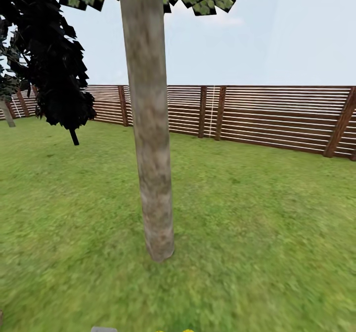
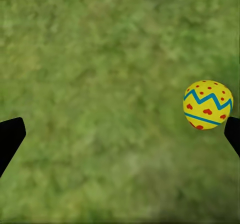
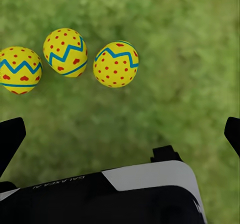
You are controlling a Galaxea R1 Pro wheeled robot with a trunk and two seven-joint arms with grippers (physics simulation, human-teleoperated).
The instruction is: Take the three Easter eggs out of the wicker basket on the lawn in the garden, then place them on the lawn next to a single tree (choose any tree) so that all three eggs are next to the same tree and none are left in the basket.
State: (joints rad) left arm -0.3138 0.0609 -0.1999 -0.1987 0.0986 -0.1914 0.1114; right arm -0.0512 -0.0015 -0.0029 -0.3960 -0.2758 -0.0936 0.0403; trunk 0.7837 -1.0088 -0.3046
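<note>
Lawn (image 1: 277, 213): mottled green grass, running from the near edge back to the fence.

Fence (image 1: 277, 117): brown horizontal slats on wooden posts, across the far side of the garden.

Tree (image 1: 148, 124): thick, pale grey-brown trunk, upright on the grass at centre-left, green leaves at the top.

Dark tree (image 1: 54, 65): near-black foliage on a thin trunk, far left, in front of the fence.

Robot body (image 3: 105, 196): black and white casing, seen in the right wrist view above the grass.

Left gripper (image 2: 120, 136): jaws spread wide, nothing between them; black fingertips (image 2: 10, 136) at either edge above the grass.

Right gripper (image 3: 120, 134): jaws likewise spread and empty, above the grass.

Easter eggs, three, yellow with red dots and blue zigzags: left egg (image 3: 19, 70), middle egg (image 3: 65, 52) and right egg (image 3: 116, 64) lie in a close row on the grass in the right wrist view, beyond the fingertips. One egg (image 2: 208, 104) also shows in the left wrist view, just beside one fingertip; contact cannot be told.
</note>
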